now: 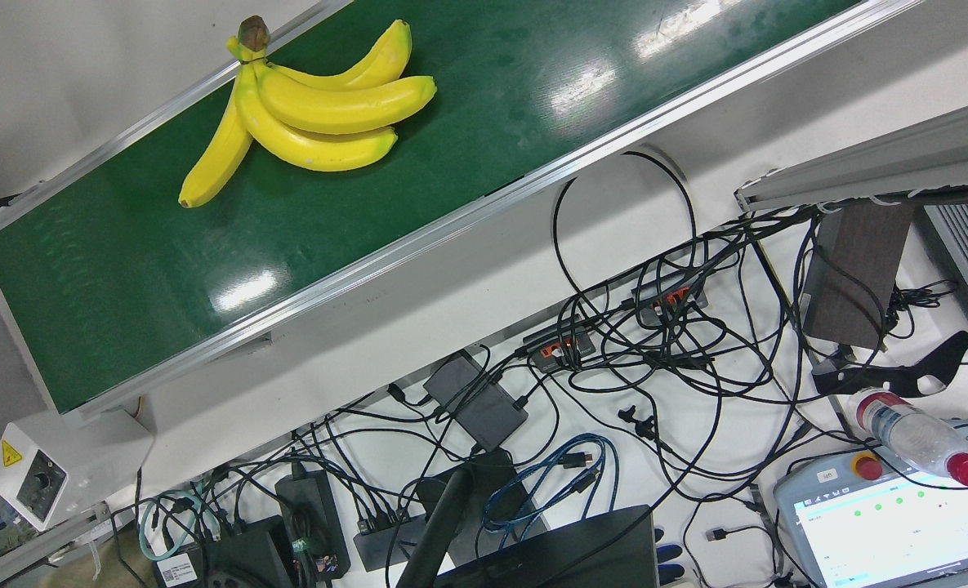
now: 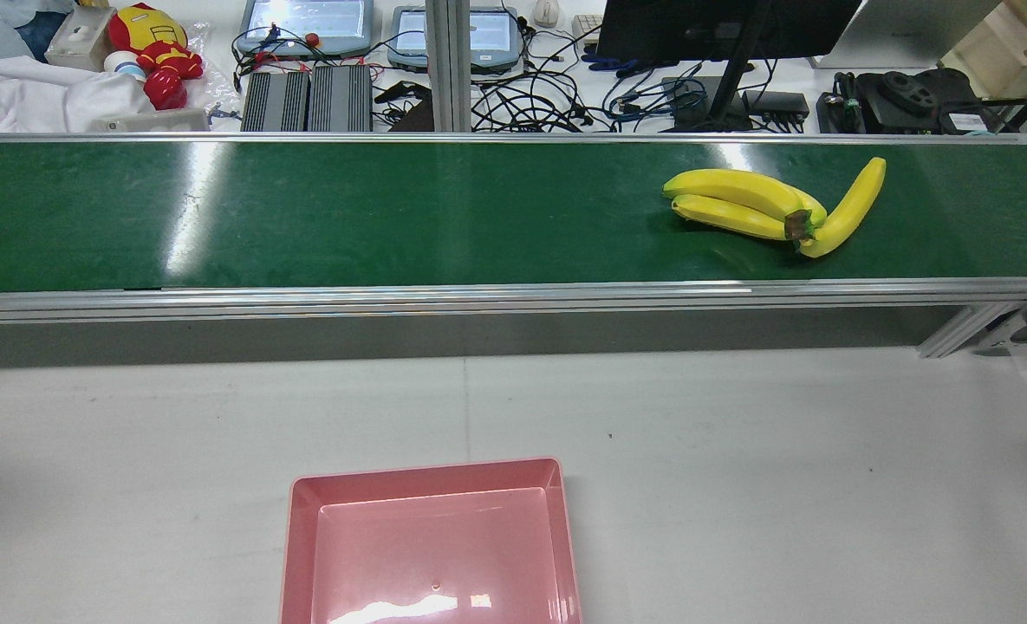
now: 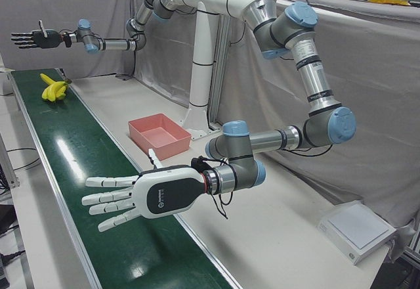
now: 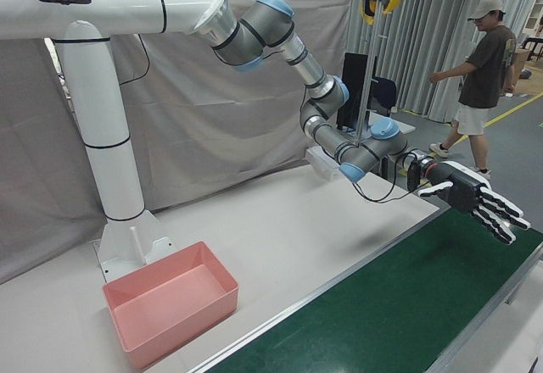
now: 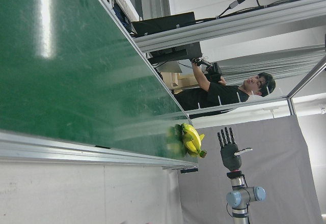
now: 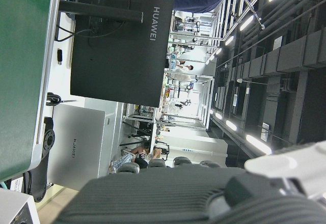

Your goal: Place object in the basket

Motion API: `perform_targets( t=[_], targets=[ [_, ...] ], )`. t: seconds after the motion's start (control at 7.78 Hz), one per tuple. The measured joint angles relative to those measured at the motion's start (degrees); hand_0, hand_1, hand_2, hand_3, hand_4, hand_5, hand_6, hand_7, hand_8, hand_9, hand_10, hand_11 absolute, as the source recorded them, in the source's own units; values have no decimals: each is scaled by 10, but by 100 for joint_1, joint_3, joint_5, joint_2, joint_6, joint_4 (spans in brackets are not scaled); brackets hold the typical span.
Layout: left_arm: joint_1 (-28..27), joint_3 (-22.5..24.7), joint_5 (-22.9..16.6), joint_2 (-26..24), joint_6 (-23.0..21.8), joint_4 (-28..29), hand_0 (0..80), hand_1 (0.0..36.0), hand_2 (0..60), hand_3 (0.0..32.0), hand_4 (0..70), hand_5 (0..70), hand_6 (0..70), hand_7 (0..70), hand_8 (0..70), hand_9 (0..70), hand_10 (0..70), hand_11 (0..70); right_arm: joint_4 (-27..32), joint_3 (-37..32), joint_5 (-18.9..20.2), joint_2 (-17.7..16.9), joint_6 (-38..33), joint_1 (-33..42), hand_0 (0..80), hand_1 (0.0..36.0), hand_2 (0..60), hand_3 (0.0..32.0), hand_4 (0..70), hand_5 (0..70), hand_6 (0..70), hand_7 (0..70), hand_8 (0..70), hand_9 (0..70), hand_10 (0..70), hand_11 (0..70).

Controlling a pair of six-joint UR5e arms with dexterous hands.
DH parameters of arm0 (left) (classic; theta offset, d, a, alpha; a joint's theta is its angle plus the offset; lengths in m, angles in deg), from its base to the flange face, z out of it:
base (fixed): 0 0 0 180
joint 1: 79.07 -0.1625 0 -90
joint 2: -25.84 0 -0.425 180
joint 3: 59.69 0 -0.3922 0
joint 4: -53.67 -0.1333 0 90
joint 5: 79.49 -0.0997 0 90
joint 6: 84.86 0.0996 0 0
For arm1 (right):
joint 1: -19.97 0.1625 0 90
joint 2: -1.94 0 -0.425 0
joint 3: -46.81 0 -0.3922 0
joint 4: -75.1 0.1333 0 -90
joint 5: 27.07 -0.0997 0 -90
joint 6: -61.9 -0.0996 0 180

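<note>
The bananas (image 2: 769, 211) lie flat on the green belt (image 2: 392, 217), out at about two o'clock from the pink basket (image 2: 431, 472) in the rear view. The stem end points toward the robot's side. Most fingers of fruit run along the belt toward nine o'clock, and one splays off toward one o'clock. The left hand (image 3: 147, 195) hovers flat over the belt, fingers spread, holding nothing. The right hand (image 4: 475, 199) hangs beyond the end of the belt with its fingers likewise stretched out and empty, well apart from the bananas.
</note>
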State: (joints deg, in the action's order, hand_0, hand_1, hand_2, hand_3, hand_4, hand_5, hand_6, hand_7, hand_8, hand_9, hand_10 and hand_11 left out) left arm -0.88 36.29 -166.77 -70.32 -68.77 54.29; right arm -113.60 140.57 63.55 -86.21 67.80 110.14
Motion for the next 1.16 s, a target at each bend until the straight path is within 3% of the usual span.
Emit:
perform_targets(
  t=[0.9, 1.03, 1.16],
  targets=[
    [88, 27, -9, -6, 0, -38, 592, 134, 0, 98, 67, 118, 6, 62, 103, 82, 16, 44, 0, 2, 0, 0, 3, 0, 0, 0, 0, 0, 0, 0, 0, 0, 0, 0, 0, 0],
    [95, 31, -9, -11, 0, -41, 592, 127, 0, 78, 90, 117, 11, 58, 103, 76, 6, 29, 0, 2, 0, 0, 4, 0, 0, 0, 0, 0, 0, 0, 0, 0, 0, 0, 0, 0],
    [97, 37, -9, -19, 0, -47, 592, 119, 0, 0, 199, 71, 23, 55, 94, 70, 3, 22, 0, 2, 0, 0, 3, 0, 0, 0, 0, 0, 0, 0, 0, 0, 0, 0, 0, 0]
  ],
)
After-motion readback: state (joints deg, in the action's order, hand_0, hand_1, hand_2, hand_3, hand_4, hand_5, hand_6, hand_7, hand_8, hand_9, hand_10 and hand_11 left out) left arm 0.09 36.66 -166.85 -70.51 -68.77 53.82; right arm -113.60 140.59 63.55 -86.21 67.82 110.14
